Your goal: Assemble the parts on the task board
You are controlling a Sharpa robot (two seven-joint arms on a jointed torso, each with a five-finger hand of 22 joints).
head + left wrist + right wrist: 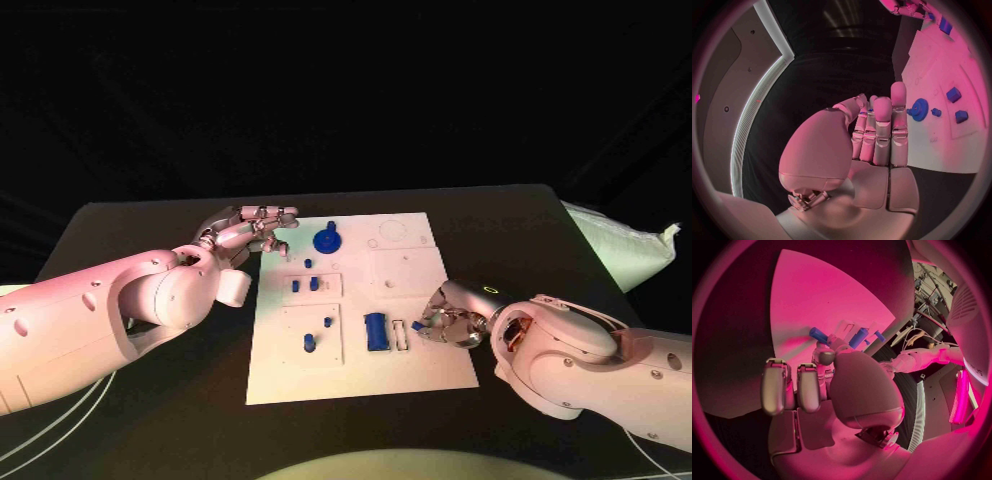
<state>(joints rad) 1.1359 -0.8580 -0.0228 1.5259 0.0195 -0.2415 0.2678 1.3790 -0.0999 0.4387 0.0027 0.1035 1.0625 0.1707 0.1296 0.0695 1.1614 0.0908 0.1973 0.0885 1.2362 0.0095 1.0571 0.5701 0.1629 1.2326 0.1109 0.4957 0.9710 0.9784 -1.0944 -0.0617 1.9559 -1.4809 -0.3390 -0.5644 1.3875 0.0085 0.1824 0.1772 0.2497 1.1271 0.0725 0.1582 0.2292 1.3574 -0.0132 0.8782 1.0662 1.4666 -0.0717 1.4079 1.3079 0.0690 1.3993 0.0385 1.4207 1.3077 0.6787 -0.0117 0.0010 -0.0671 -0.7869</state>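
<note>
— Parts scattered over the white board mid-tabletop: blue gear near the far edge, small pegs toward the left edge, long block near the middle. Mostly unassembled, by the look of it.

— And the hands?

— Left hand at the far left corner, fingers partly curled, holding nothing. Right hand at the right edge, seemingly pinching a small blue piece.

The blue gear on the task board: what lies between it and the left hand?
In the head view, only bare white task board separates the blue gear from the left hand. The left wrist view agrees: the fingertips stand just short of the gear.
</note>
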